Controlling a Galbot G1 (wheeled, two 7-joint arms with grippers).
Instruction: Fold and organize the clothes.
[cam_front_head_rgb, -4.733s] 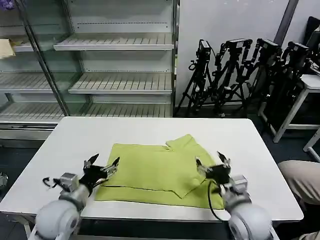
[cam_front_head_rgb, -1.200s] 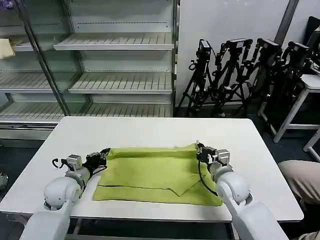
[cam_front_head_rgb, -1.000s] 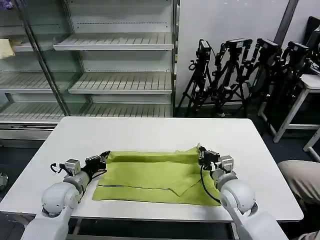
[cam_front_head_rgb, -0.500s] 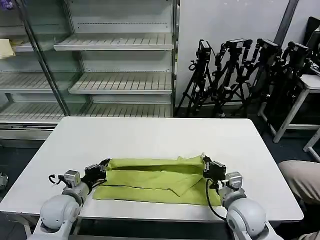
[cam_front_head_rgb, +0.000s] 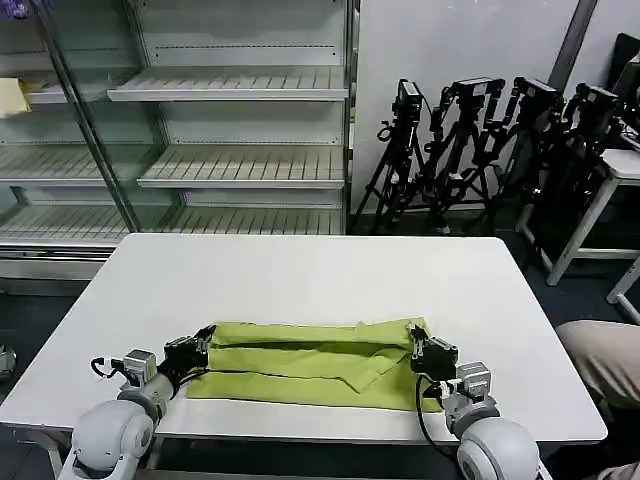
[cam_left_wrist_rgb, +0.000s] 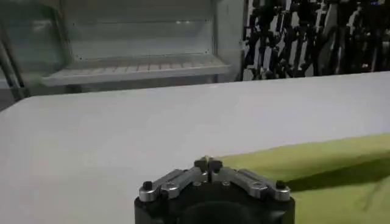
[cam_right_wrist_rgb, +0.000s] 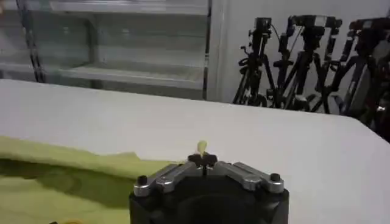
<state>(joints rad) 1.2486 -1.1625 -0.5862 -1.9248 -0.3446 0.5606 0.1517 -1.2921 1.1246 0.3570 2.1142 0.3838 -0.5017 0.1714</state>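
While both arms are reaching low over the near edge of the white table (cam_front_head_rgb: 300, 265), the head view is showing the lime T-shirt (cam_front_head_rgb: 310, 362) lying as a long narrow band across the table's near part, its far edge doubled over toward the robot. The left gripper (cam_front_head_rgb: 203, 341) is pinching the band's left end, forearm angling in from the near left corner. The right gripper (cam_front_head_rgb: 418, 343) is pinching the right end, forearm coming in from the near right.

Left wrist view: left gripper (cam_left_wrist_rgb: 208, 163) fingers are pressing together on the T-shirt (cam_left_wrist_rgb: 317, 170) edge, above the table (cam_left_wrist_rgb: 122, 134).

Right wrist view: right gripper (cam_right_wrist_rgb: 202, 158) fingers are meeting tight, a small tuft of the T-shirt (cam_right_wrist_rgb: 73, 176) poking up between them, table (cam_right_wrist_rgb: 304, 152) stretching beyond.
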